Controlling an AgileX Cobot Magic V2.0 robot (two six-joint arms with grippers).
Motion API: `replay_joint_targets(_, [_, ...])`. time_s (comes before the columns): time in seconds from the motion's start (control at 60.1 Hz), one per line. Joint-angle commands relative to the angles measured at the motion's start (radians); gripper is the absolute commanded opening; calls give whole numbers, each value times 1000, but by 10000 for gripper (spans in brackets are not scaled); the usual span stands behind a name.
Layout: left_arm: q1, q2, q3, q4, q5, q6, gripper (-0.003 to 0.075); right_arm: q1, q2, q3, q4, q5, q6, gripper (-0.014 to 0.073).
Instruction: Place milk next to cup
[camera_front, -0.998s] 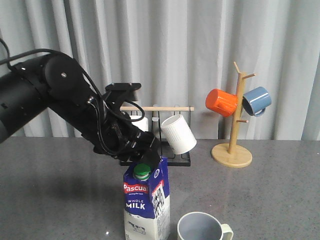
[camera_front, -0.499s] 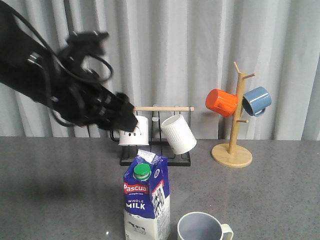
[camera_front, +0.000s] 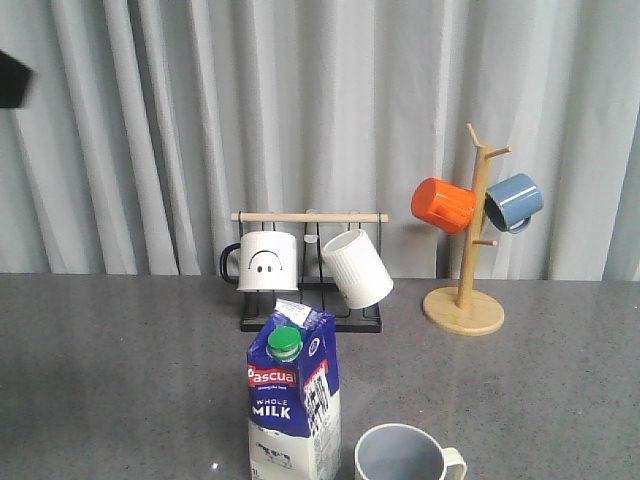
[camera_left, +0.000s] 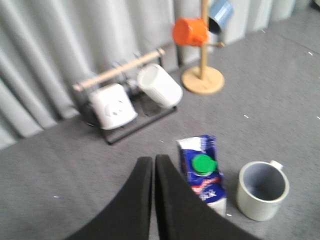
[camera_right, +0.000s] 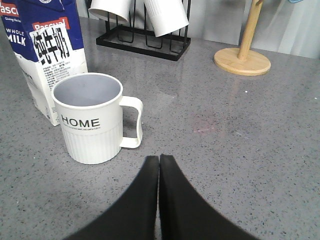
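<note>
The milk (camera_front: 293, 400), a blue-and-white carton with a green cap, stands upright near the table's front edge. Just to its right sits the cup (camera_front: 408, 455), a pale cream mug with a grey-blue inside; the right wrist view shows "HOME" on the cup (camera_right: 92, 117) and the milk (camera_right: 45, 55) close behind it. High above the table, my left gripper (camera_left: 153, 161) is shut and empty, with the milk (camera_left: 204, 170) and the cup (camera_left: 262, 190) below it. My right gripper (camera_right: 159, 159) is shut and empty, low over the table, a short way from the cup's handle.
A black rack (camera_front: 310, 315) at the back holds a white smiley-face mug (camera_front: 266, 260) and a white ribbed mug (camera_front: 357, 268). A wooden mug tree (camera_front: 466, 300) at the back right carries an orange mug (camera_front: 442, 205) and a blue mug (camera_front: 514, 201). Grey curtains hang behind.
My left arm has lifted off the top of the milk and pulled up and to the left, almost out of the front view. The milk stays standing beside the cup.
</note>
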Motion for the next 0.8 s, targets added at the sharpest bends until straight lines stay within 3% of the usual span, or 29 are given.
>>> replay_joint_targets(0.0, [-3, -93, 36, 44, -30, -4, -8, -4, 6, -30, -18, -74, 2, -5])
replay_joint_targets(0.366, [-3, -315, 313, 81, -31, -8, -8, -4, 6, -30, -18, -74, 2, -5])
replay_joint_targets(0.782, [-3, -341, 330, 81, -31, -9, -8, -4, 6, -30, -18, -68, 2, -5])
